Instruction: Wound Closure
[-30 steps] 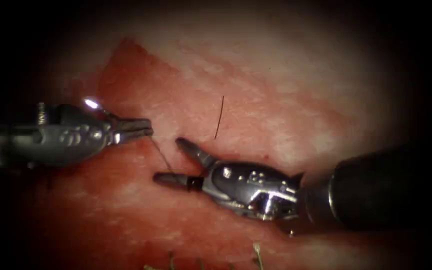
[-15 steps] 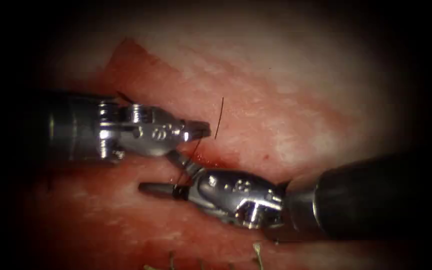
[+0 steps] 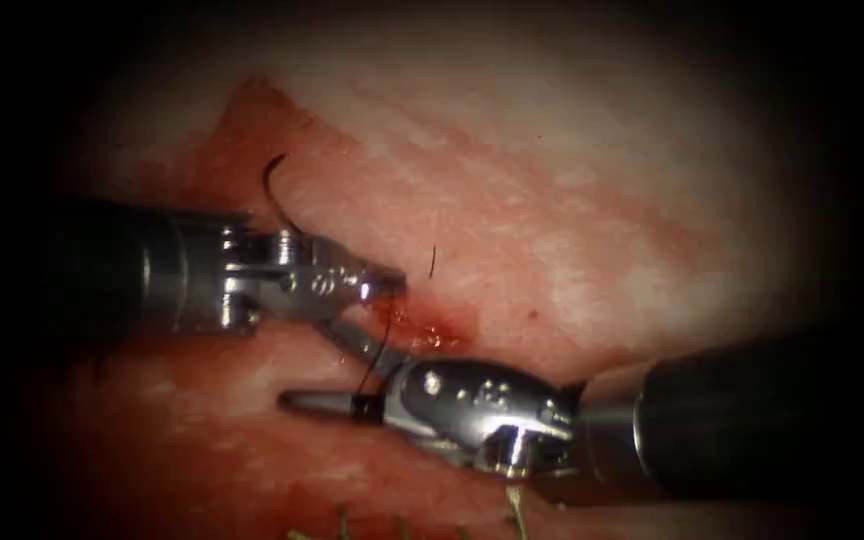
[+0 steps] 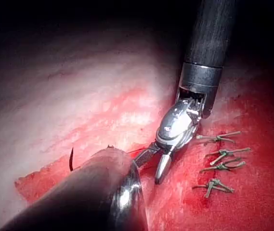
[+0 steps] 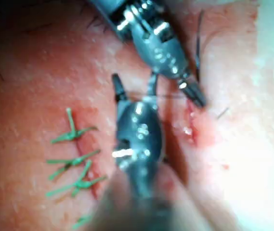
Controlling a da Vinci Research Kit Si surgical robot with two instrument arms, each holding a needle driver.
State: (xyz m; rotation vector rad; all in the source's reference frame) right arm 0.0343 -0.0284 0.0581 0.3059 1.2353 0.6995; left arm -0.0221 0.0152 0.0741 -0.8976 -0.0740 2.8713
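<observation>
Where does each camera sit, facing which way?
Endoscope: above the tissue, in front; left tool, shut on thread, enters left; right tool, open and empty, enters right; dark arc, perhaps the needle.
Left wrist: along its own shaft toward the right tool.
Right wrist: over its own tool toward the left tool.
Both wrist views share tied stitches.

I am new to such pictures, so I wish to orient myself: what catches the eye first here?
Two shiny metal tools meet tip to tip at the red, wet cut in the pale pork tissue. The left gripper is shut on thin dark thread; the right gripper gapes open below it. A dark curved needle rises behind the left tool.
</observation>
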